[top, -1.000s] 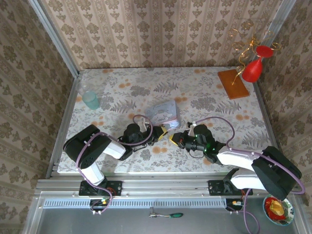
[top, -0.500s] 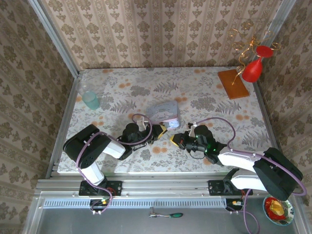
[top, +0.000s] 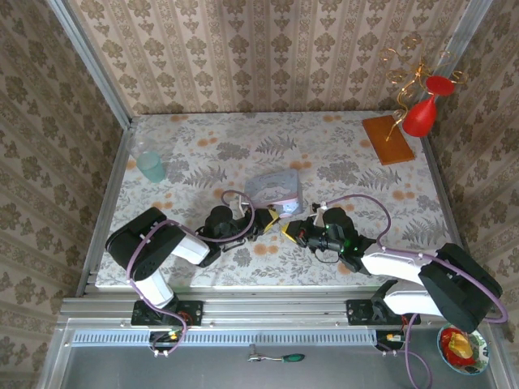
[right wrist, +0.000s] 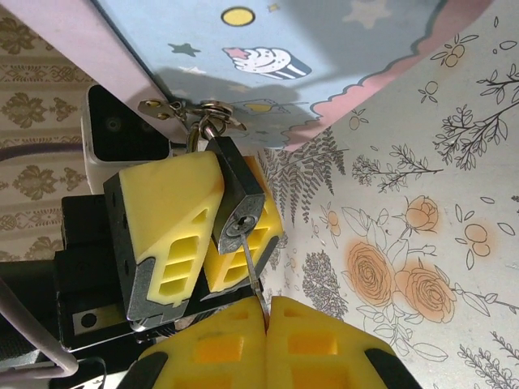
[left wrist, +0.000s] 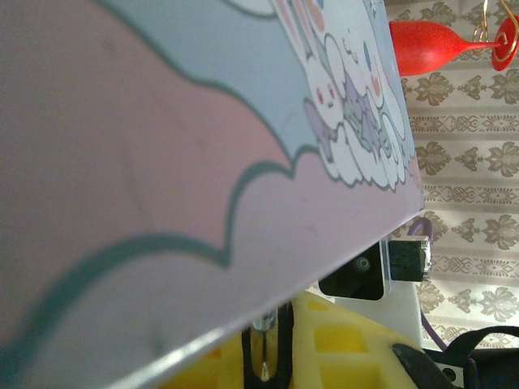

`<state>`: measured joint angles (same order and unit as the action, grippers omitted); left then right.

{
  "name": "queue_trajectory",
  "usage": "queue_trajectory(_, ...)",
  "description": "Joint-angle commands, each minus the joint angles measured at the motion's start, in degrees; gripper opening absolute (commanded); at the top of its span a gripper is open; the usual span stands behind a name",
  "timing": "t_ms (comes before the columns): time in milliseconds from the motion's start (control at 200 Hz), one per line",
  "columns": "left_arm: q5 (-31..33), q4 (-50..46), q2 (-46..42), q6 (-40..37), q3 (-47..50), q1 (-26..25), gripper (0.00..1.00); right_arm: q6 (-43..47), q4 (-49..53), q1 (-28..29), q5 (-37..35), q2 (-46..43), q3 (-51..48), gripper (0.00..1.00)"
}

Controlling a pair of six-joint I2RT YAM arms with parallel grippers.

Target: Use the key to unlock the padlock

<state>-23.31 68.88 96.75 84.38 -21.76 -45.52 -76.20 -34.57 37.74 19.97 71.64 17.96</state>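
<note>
- Damask wallpaper closes in a floral-print table (top: 357,162), where two robot arms meet near the front edge, just beside a pale blue tin (top: 273,189).
- At the middle of the table, the tin sits upright on its base, its cartoon lid facing up.
- From the tin's hasp (right wrist: 207,109), a small dark padlock (right wrist: 239,207) hangs by its silvery shackle, close above the print.
- Closing in from both sides, the left gripper (top: 265,219) has its yellow fingers (right wrist: 166,215) clamped on the padlock's body, the keyhole face turned toward the other arm.
- Opposite it, the right gripper (right wrist: 266,312) has its fingertips (right wrist: 212,348) pressed together, pinching the key (right wrist: 253,279) by its head.
- Rising from that pinch, the thin blade runs to the keyhole and meets it; how deep it sits cannot be told.
- Insertion looks to be the step in hand, with the turn not yet made and the shackle seemingly closed through the hasp.
- Next, the move likely calls for seating the blade fully, then rolling the right wrist about the key's own line while the left arm braces the padlock.
- Any sideways push could bend the slim key or let it slip in the foam pads, so the twist probably needs to be slow and true.
- With the tin free on the table, a hard tug could drag it along.
</note>
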Motion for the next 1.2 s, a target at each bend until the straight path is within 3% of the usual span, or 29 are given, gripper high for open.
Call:
queue_trajectory(0, -0.68, 4.16, -2.0, 0.95, -0.92, -0.67, 0.0, -0.96, -2.42, -0.21, -0.42, 0.48, 0.78, 0.0)
queue_trajectory(745, -0.16, 4.62, -3.05, 1.76, -0.83, -0.8, 0.0, -2.2, 2.41, -0.43, -5.7, -3.99, 1.07, 0.0)
queue_trajectory(1195, 0.46, 4.42, -2.35, 2.14, -2.43, -3.12, 0.0, -2.12, 0.5, -0.12, -4.8, -3.39, 1.82, 0.0)
